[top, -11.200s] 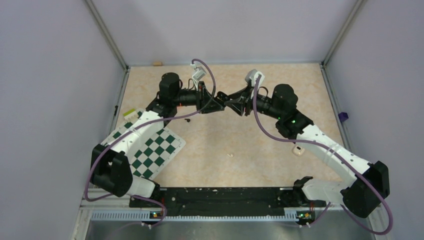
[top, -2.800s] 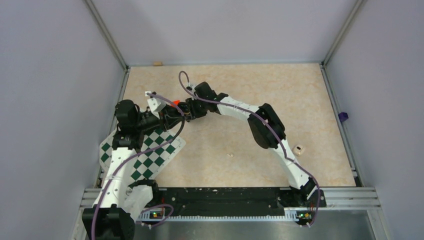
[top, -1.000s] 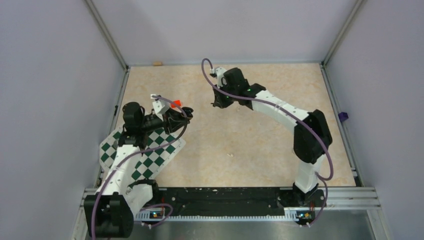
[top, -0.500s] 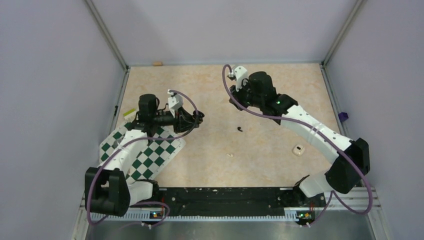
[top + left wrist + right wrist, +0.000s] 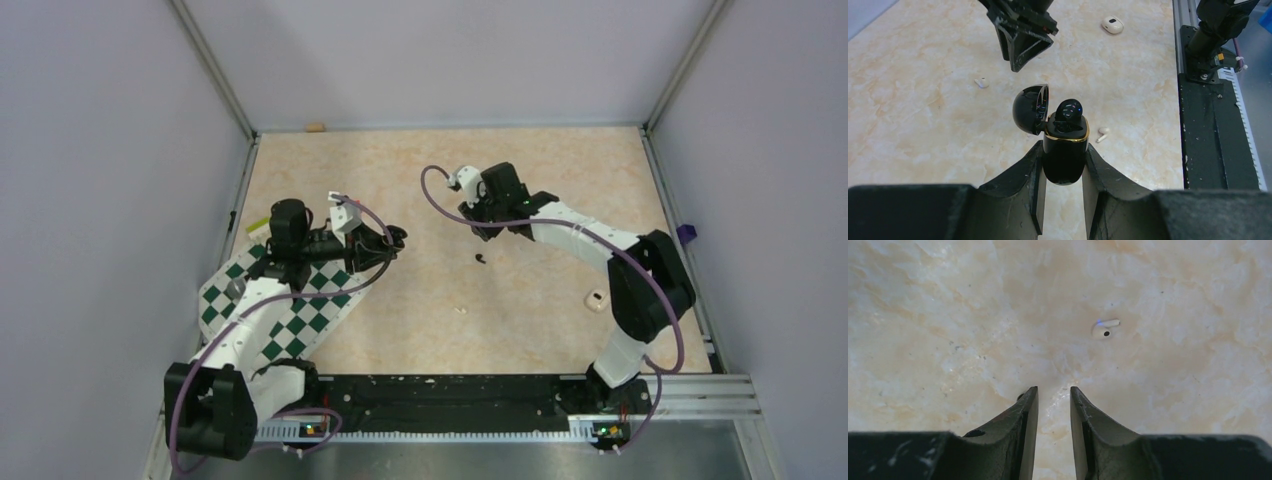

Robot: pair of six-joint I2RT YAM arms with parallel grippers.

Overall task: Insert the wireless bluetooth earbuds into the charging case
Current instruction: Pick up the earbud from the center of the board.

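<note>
Left wrist view: the left pincer (image 5: 1062,148) pinches one glossy black, gold-rimmed charging case (image 5: 1063,159), lid open, one rounded black earbud (image 5: 1069,110) seated inside; just beyond, the right pincer (image 5: 1050,391) hangs narrowly spread, empty.

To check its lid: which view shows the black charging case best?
Left wrist: the black charging case stands open in the left end effector. Top external barely separates it from that end effector; right wrist misses it.

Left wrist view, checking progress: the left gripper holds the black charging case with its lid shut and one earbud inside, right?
No. The left wrist view shows the left gripper holding the black charging case with its lid open and one earbud seated inside.
</note>
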